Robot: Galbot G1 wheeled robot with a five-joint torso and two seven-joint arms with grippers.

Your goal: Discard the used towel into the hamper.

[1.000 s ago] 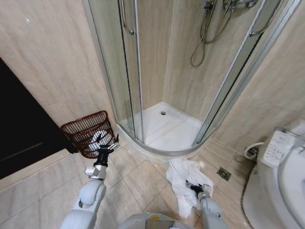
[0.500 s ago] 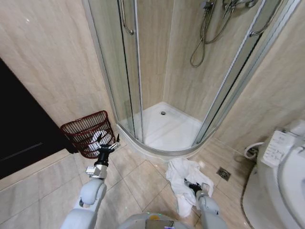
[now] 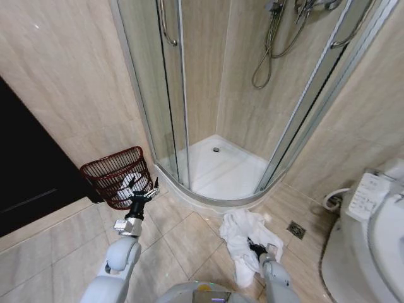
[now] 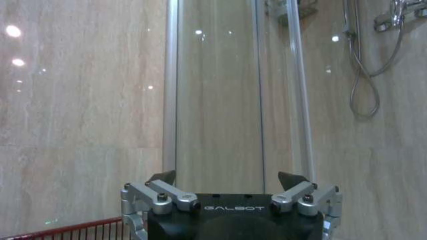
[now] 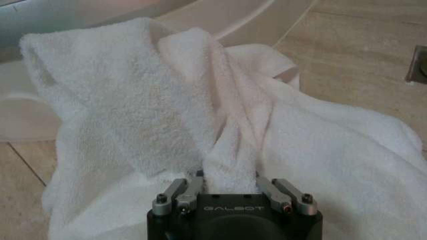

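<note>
A white towel (image 3: 243, 240) lies crumpled on the tiled floor at lower centre-right of the head view, just beside the shower tray's curved curb (image 3: 208, 201). The right gripper (image 3: 259, 248) has its jaws clamped on a fold of it — the fingertips buried in cloth. At centre-left, the left gripper (image 3: 150, 190) hangs with jaws apart before the hamper (image 3: 117, 177), which stands against the wall; something white inside is unclear.
</note>
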